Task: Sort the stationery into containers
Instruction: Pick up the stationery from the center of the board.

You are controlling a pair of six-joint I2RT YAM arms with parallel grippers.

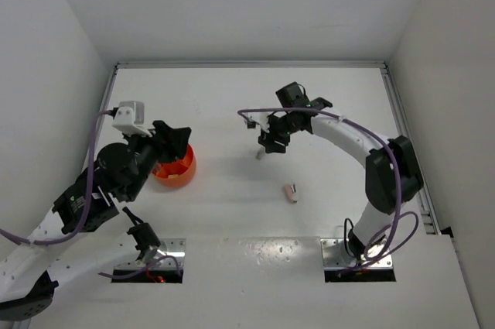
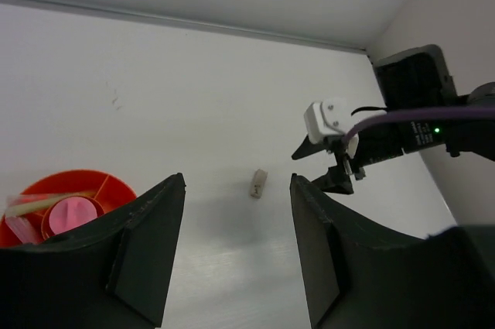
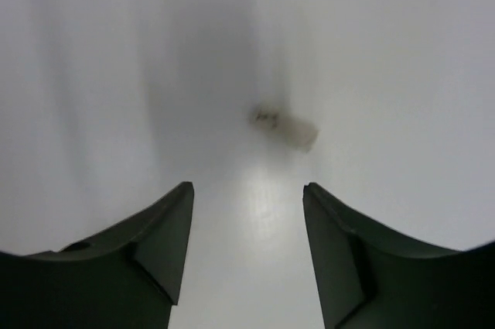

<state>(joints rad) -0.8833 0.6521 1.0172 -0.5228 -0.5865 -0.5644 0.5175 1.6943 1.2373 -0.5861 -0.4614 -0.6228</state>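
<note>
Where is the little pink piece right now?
In the top view the pink piece lies on the table, right of centre, just nearer than the beige stub.

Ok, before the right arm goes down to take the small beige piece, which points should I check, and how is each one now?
1. Right gripper open and holding nothing: ok.
2. Beige stub lies free on the table, nothing touching it: ok.
3. Stub between the fingers: not ok. In the right wrist view it lies beyond the fingertips and a little off centre.
4. Left gripper out of the way: ok. It is over at the orange bowl, apart from the stub.
5. Pink piece clear of the descent: ok. It lies apart, nearer the bases.
6. Free room in the bowl: cannot tell, only part of it shows.
</note>
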